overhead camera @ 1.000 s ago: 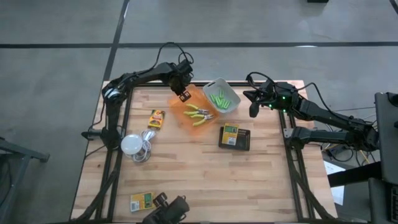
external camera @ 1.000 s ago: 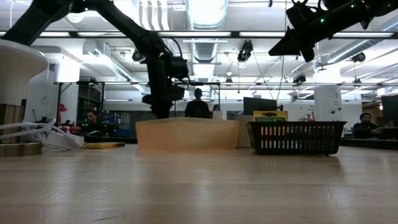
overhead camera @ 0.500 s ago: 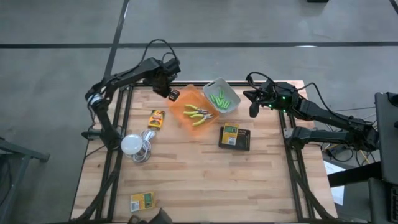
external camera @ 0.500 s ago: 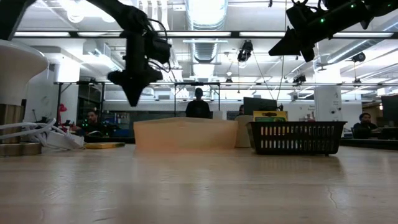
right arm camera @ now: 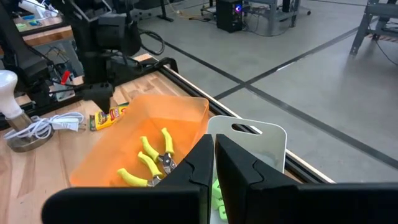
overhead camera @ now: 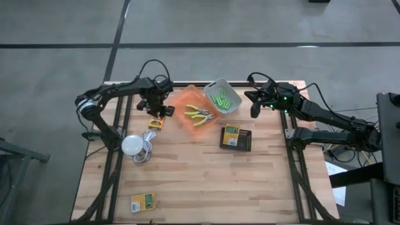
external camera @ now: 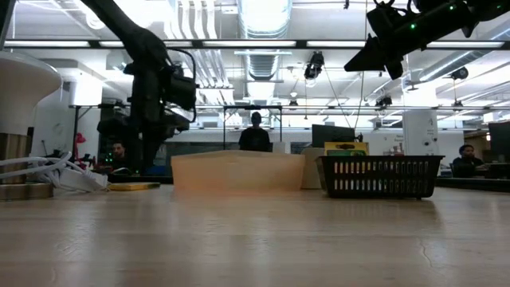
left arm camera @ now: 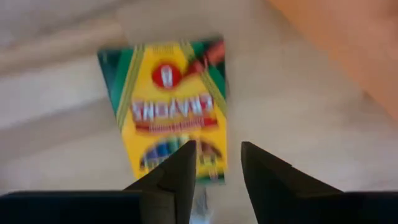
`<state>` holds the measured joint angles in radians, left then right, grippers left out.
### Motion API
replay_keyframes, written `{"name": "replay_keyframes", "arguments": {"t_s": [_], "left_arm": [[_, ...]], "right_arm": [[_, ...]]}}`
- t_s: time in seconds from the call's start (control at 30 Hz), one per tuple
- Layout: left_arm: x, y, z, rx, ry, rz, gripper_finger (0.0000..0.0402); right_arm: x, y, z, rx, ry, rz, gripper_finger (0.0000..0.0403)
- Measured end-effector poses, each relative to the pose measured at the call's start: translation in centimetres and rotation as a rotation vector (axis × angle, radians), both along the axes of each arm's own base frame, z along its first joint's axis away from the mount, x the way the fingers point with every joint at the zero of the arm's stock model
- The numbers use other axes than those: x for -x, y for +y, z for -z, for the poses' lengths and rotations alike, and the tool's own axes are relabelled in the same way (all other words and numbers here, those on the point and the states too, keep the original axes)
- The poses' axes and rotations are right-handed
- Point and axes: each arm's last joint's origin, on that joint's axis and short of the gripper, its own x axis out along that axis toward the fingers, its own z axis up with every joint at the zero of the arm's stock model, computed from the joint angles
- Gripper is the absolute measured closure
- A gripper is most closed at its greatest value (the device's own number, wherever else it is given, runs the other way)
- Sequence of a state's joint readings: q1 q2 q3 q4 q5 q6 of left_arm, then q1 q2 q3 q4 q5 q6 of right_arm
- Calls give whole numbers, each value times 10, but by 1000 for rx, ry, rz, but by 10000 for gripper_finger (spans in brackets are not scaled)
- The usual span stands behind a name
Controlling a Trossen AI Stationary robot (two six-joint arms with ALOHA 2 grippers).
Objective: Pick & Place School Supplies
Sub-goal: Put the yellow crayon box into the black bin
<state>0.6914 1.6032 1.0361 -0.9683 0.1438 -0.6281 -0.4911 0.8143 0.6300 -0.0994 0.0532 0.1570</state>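
Left gripper (overhead camera: 159, 112) upper left of frame, fingers parted, pointing down over crayon box (overhead camera: 156, 120), near table's back-left edge. Right gripper (overhead camera: 255, 111) upper right, fingers closed, empty. Lower table open.

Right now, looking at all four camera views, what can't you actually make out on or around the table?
- Crayon box: left wrist view, print blurred; near end hidden behind the left gripper.
- Pliers in the orange bin: low view, bin wall hides them.
- Green markers in the grey bin: right wrist view, mostly hidden by the right gripper.
- Box near the table's front edge: high view, print too small to read.
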Motion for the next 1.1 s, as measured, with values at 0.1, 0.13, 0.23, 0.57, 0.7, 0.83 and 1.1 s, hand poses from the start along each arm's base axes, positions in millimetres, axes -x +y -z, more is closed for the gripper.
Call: {"name": "replay_keyframes", "arguments": {"t_s": [0.1,0.13,0.23,0.57,0.7,0.83,1.1], "left_arm": [[1,1,9,-45,-2,1,271],[1,1,10,-60,6,-1,271],[3,3,12,-129,60,11,271],[8,0,26,-181,97,65,273],[11,-2,34,-184,70,64,273],[7,-5,39,-178,20,76,273],[-16,-23,37,-194,-86,164,273]], "right_arm": [[0,0,0,0,0,0,385],[0,0,0,0,0,0,385],[0,0,0,0,0,0,385],[0,0,0,0,0,0,385],[0,0,0,0,0,0,385],[0,0,0,0,0,0,385],[0,0,0,0,0,0,385]]}}
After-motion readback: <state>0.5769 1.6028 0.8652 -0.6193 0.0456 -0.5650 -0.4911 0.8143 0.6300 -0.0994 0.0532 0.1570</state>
